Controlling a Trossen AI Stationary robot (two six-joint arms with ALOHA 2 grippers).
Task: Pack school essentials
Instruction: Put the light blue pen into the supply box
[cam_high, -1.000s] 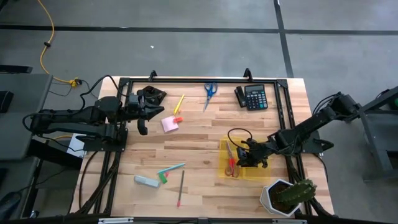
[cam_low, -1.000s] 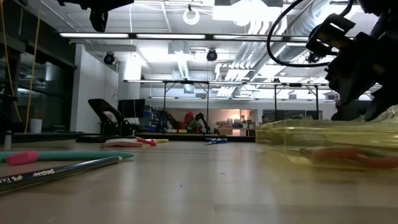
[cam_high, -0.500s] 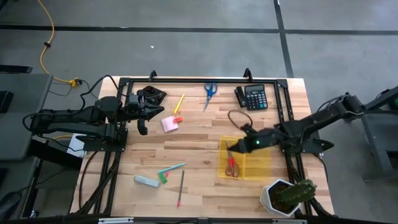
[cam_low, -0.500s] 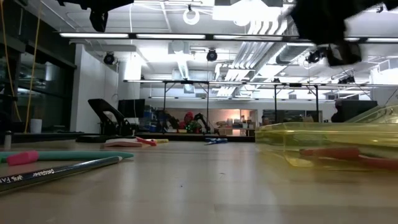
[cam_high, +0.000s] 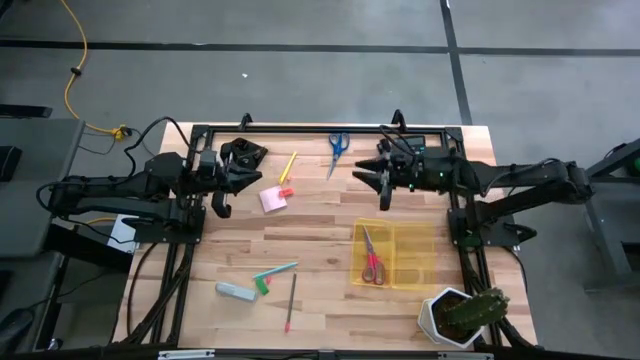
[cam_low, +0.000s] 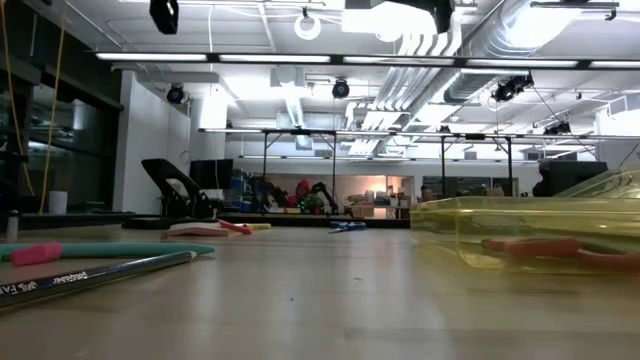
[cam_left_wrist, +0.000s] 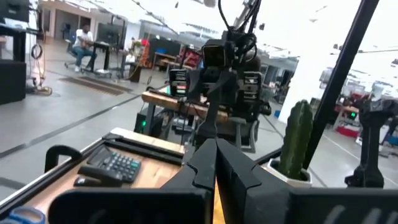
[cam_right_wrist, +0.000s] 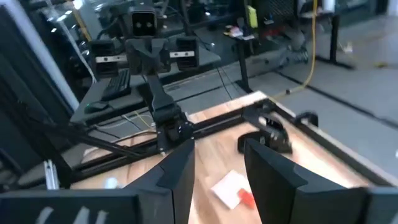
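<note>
Scissors with red handles (cam_high: 372, 256) lie in the yellow tray (cam_high: 416, 254), well in front of the right gripper (cam_high: 372, 180), which hangs empty with fingers parted over the table's far side. Blue-handled scissors (cam_high: 338, 148) rest just beside it, toward the left gripper (cam_high: 222, 194), whose fingers are pressed together on nothing. Near that one sit the pink sticky-note pad (cam_high: 272, 199) and yellow marker (cam_high: 288, 166).

Light: bright and even, from ceiling strips (cam_low: 330, 60) overhead | Shadows: faint and soft on the table (cam_high: 320, 240) | Glare: the left wrist view washes out white toward the ceiling | Focus: low view blurs the near pencil (cam_low: 95, 272) and yellow tray (cam_low: 520, 215); both wrist views are soft.
</note>
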